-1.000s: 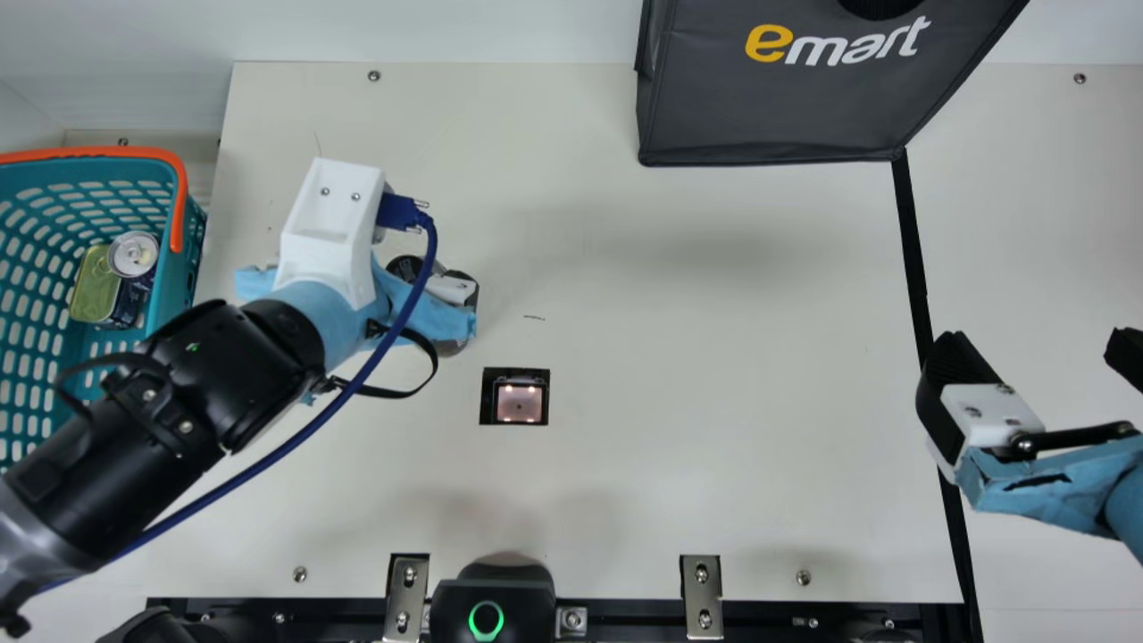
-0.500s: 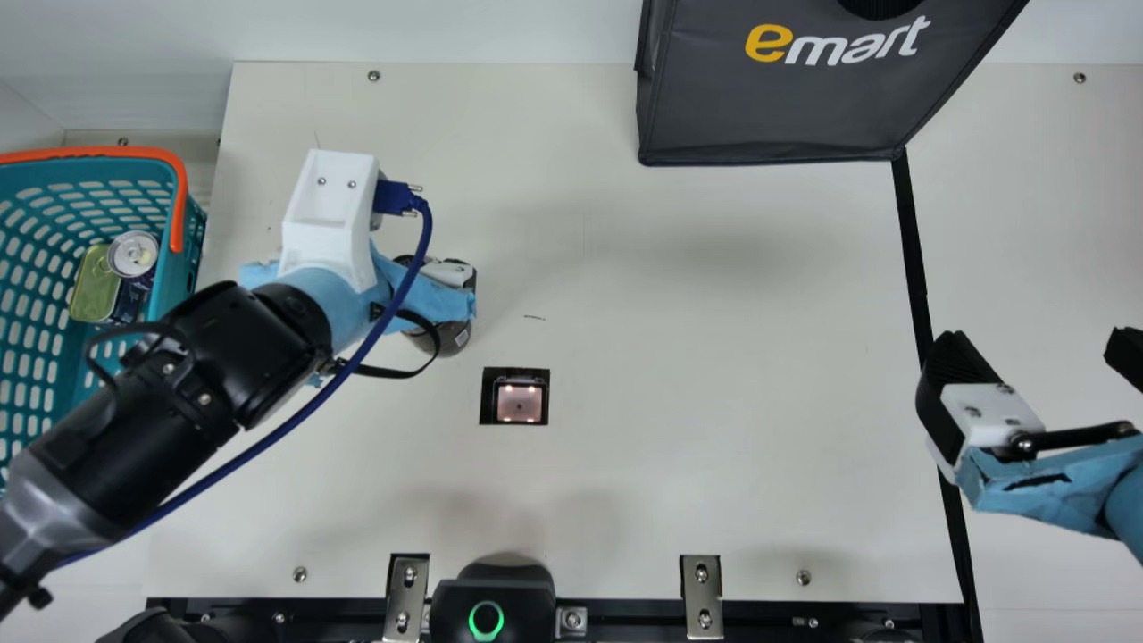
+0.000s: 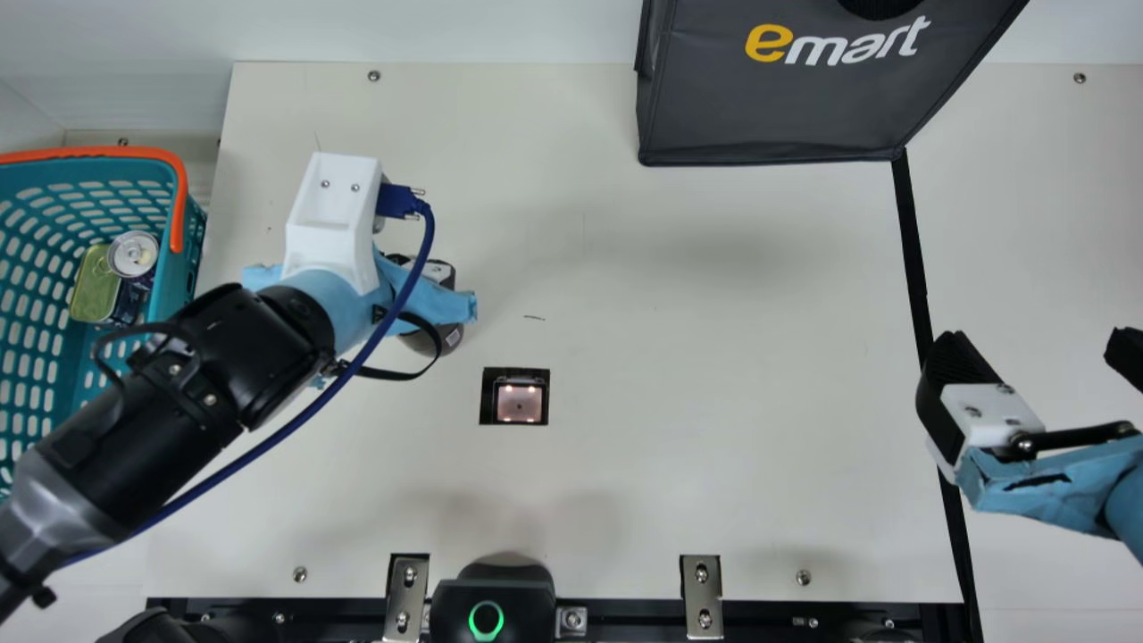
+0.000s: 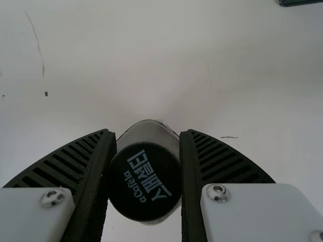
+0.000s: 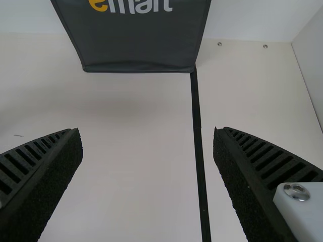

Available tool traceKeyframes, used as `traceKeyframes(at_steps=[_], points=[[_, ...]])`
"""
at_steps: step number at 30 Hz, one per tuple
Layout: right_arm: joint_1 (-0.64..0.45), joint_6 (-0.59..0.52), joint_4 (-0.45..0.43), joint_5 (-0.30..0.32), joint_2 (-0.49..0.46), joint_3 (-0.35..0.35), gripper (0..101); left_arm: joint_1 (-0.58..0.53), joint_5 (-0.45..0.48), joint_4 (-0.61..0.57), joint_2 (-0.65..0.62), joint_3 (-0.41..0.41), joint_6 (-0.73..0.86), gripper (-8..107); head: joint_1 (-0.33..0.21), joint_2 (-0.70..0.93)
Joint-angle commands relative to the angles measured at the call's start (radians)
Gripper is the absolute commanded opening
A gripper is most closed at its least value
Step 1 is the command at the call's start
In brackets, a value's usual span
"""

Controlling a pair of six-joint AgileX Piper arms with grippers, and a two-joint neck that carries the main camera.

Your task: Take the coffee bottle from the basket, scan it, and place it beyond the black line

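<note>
left gripper [image 3: 442, 302] clamped on coffee bottle [image 4: 146, 181], near scanner [image 3: 519, 403]
right gripper [image 3: 1040, 346] near black line [image 3: 912, 241], fingers spread apart

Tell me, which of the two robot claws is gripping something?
The left gripper: its fingers press the black-capped bottle from both sides, whereas the right gripper stands wide open with nothing between its fingers.

Between the black ribbed fingers [image 4: 55, 164] of my left pincer [image 3: 433, 302], the coffee bottle [image 3: 449, 338] has a black cap [image 4: 145, 181] with pale lettering; to the left, the teal basket [image 3: 182, 277] is patterned with slots beneath its orange handle [image 3: 107, 154]. Beyond my right pincer [image 3: 1040, 348], a dark grey bag [image 3: 759, 116] wears yellow-and-white lettering above my cream tabletop [image 3: 679, 375].
</note>
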Motion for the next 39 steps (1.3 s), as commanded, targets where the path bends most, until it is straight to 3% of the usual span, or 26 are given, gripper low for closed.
traceKeyframes(at_steps=[1, 23, 39], points=[[0.0, 0.0, 0.0, 0.0, 0.0, 0.0, 91, -0.003, 0.0, -0.002, -0.004, 0.001, 0.009, 10, -0.026, 0.002], [0.0, 0.0, 0.0, 0.0, 0.0, 0.0, 91, -0.095, -0.062, -0.098, -0.11, 0.044, 0.235, 10, -0.026, 0.002], [0.0, 0.0, 0.0, 0.0, 0.0, 0.0, 91, -0.181, -0.038, -0.205, -0.193, 0.062, 0.445, 10, -0.026, 0.002]])
